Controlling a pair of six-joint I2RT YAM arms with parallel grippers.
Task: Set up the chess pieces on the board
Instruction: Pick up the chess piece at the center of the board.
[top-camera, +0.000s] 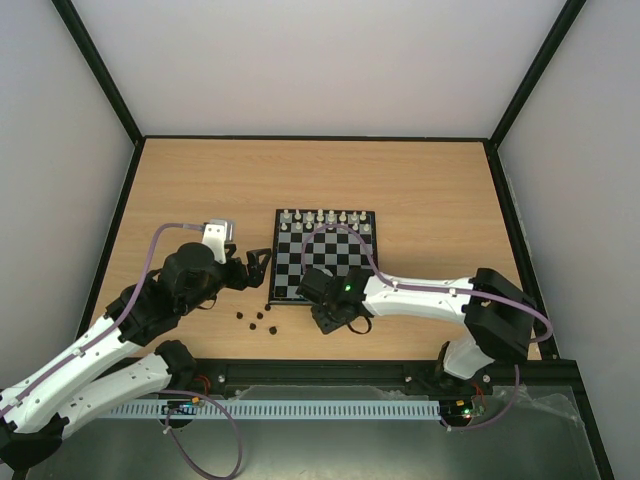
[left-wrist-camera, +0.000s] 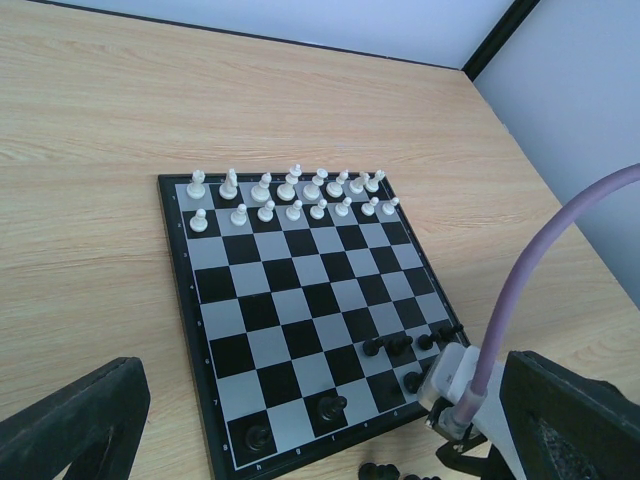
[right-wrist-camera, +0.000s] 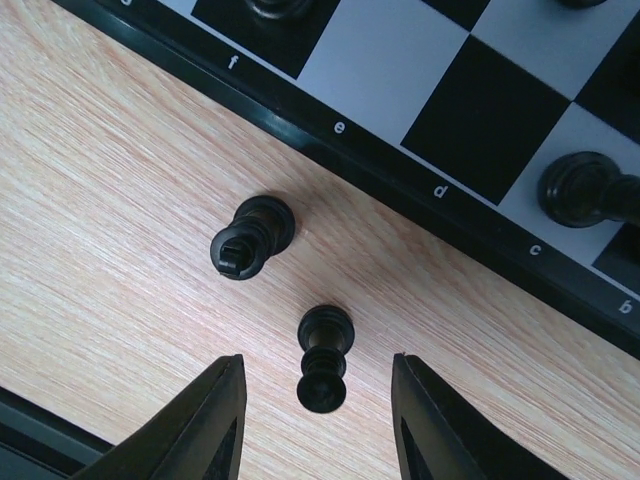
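This is a robot lab test cell. White panels (top-camera: 320, 60) in a black frame (top-camera: 100, 70) wall in a wooden table (top-camera: 200, 180). The left arm (top-camera: 100, 350) and right arm (top-camera: 420, 295) are bolted beside a cable duct (top-camera: 300, 408).

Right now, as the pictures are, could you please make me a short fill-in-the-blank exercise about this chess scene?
1. The white pieces stand in ___ rows at the far edge of the board.
2. The right gripper is ___, with a black piece between its fingers.
3. That black piece rests on the ___, beside the board.

Missing words: two; open; table.
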